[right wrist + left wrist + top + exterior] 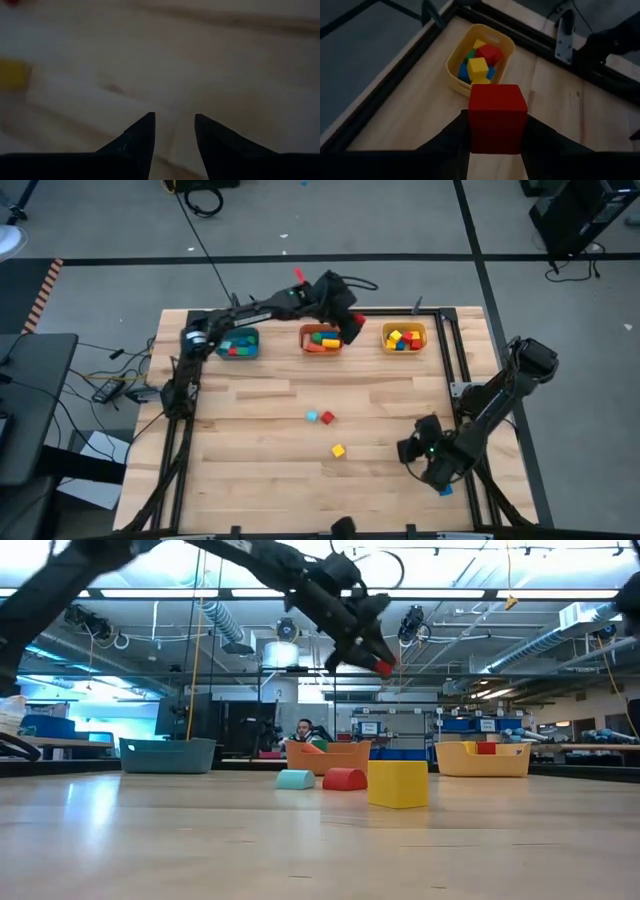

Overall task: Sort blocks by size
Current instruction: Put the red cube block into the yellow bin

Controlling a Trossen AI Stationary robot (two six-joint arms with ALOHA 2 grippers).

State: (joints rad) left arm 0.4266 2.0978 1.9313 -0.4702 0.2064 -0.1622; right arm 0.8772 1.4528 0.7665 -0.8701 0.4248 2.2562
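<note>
My left gripper [355, 323] hangs above the table's far side, between the orange bin [322, 340] and the yellow bin [403, 338]. It is shut on a red cube [497, 117], which also shows high up in the low view [383, 667]. The yellow bin [479, 57] lies just beyond the cube and holds several blocks. A light blue block [312, 416], a red block [327, 417] and a yellow block [338, 450] rest on the table's middle. My right gripper [174, 131] is open, low over bare wood near the right front [420, 452]. My left gripper pinches the red cube by two opposite side faces [473, 135], one finger [451, 145] on each. The fingers slant downward toward the yellow bin. The cube is lifted clear of the table and sits square between the fingers, with its top face showing.
A teal bin [238, 343] with a few blocks stands at the far left, under the left arm. A black frame rail [455, 350] runs along the table's right and far edges. A small blue spot [445, 491] shows beside the right hand.
</note>
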